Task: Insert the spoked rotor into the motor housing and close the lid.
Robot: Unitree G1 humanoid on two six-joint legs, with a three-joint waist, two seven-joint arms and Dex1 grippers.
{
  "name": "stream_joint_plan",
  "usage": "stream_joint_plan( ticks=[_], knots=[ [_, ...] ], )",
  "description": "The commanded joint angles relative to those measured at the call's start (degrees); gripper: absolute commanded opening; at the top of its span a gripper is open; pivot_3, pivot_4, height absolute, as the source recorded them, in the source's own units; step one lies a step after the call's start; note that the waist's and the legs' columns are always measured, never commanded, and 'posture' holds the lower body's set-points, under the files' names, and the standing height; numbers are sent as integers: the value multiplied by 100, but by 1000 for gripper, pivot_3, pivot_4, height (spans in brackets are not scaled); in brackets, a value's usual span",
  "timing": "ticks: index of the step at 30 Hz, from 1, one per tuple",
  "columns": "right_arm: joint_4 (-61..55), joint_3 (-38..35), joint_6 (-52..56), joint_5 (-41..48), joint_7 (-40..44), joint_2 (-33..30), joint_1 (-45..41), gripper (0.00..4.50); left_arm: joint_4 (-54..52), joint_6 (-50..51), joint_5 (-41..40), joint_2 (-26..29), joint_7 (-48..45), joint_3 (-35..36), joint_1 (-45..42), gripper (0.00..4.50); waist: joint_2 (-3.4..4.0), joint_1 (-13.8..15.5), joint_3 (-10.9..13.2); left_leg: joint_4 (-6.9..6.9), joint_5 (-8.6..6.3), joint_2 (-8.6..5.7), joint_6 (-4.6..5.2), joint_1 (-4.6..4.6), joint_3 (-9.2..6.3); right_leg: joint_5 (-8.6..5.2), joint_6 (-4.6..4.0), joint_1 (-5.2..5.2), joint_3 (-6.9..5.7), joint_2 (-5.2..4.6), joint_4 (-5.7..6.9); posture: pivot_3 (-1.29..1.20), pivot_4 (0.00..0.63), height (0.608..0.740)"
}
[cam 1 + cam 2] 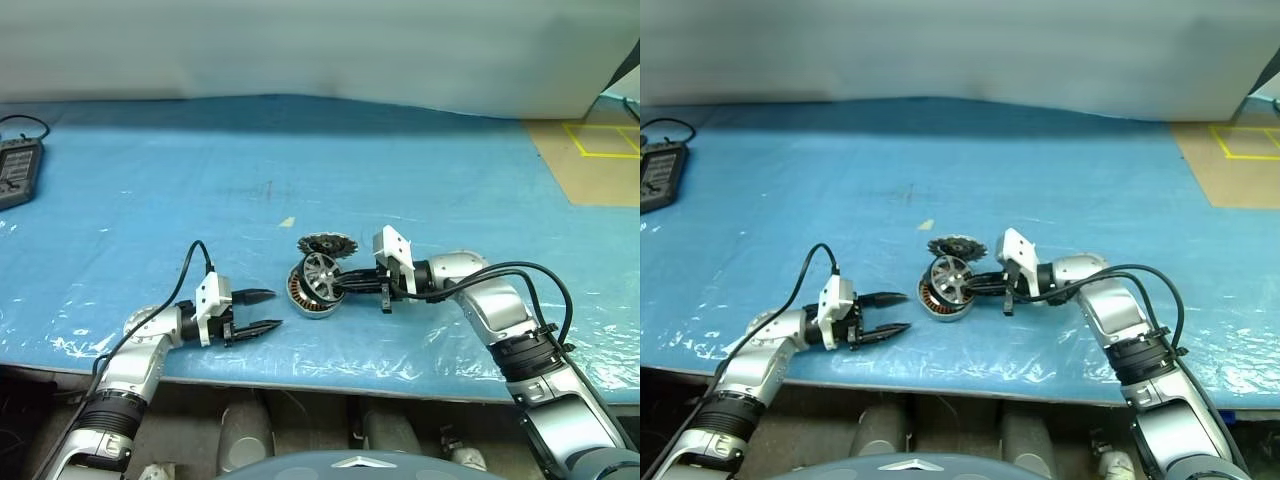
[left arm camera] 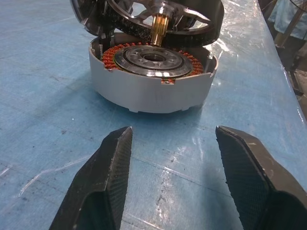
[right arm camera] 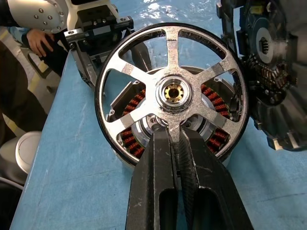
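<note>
The motor housing (image 2: 153,91), a silver-walled puck with copper windings around a dark centre, lies on the blue sheet. My right gripper (image 3: 175,139) is shut on one spoke of the spoked rotor (image 3: 172,91). It holds the shiny wheel tilted just above the housing's open face, the brass shaft (image 2: 159,28) pointing at the centre. The lid (image 1: 327,243), its dark segmented face showing, sits just behind the housing. My left gripper (image 1: 272,309) stands open a short way left of the housing, pointing at its wall, with nothing between its fingers.
A black handheld device (image 1: 15,170) with a cable lies at the far left. Yellow tape lines (image 1: 600,140) mark a brown surface at the back right. The table's front edge (image 1: 320,375) runs close below both grippers. A person's hand (image 3: 36,40) shows beyond the table.
</note>
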Motion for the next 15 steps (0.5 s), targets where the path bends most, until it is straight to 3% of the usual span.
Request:
stream_joint_plan(
  ticks=[1, 4, 7, 12, 15],
  knots=[
    [-54, -33, -37, 32, 25, -7, -123, 31, -73, -64, -50, 8, -14, 64, -4, 2909, 0, 0, 0, 0, 0, 0, 0, 0, 0, 0, 0, 0, 0, 0, 0, 0, 150, 740],
    [-85, -39, 29, 51, 30, -23, -109, 31, -79, -73, -46, 3, -9, 61, 6, 2909, 0, 0, 0, 1, 0, 0, 0, 0, 0, 0, 0, 0, 0, 0, 0, 0, 150, 740],
    [-116, -42, 48, 40, 16, -36, -105, 760, -48, -79, -42, -6, -12, 58, -15, 2909, 0, 0, 0, 1, 0, 0, 0, 0, 0, 0, 0, 0, 0, 0, 0, 0, 150, 740],
    [-233, -76, -113, 8, -7, -64, -26, 2444, 6, -99, -36, -17, -32, 56, -12, 2909, 0, 0, 0, 1, 0, 0, 0, 0, 0, 0, 0, 0, 0, 0, 0, 0, 150, 740],
    [-347, -141, -26, 144, 39, -74, 5, 2444, 63, -129, -25, -28, -45, 56, -11, 2909, 0, -1, 0, 1, 0, 0, 0, 0, 0, 0, 0, 0, 0, 0, 0, 0, 150, 740]
  ],
)
